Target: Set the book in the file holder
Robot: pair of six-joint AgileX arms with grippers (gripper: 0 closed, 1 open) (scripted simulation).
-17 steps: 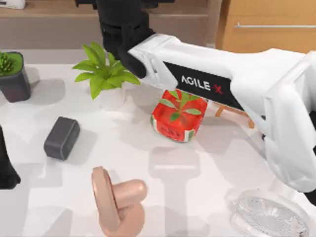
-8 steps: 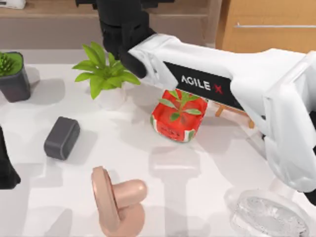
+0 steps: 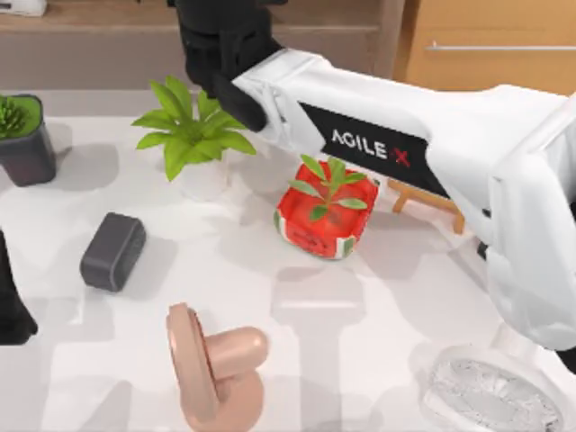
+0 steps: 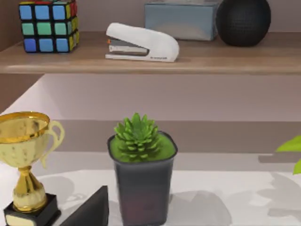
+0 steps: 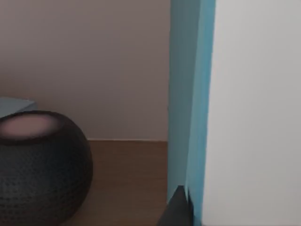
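My right arm (image 3: 405, 162) reaches over the table (image 3: 378, 297); its pincer's state I cannot tell; a blue book (image 5: 190, 108) sits close by it, seemingly carried; placing remains.

The right arm (image 3: 396, 153) swung slightly toward twelve o'clock, uncovering more of the wooden stand (image 3: 423, 205) beside the red planter (image 3: 322, 220).

Table layout: leafy plant (image 3: 191, 135) at back centre; potted succulent (image 3: 22, 137) at far left edge. Watermelon-print pot (image 3: 324, 211) right of centre, wooden stand (image 3: 425, 202) just right of it. Dark block (image 3: 112, 251) left-middle; peach-toned object (image 3: 214, 367) in front; glass dish (image 3: 490, 396) front right.
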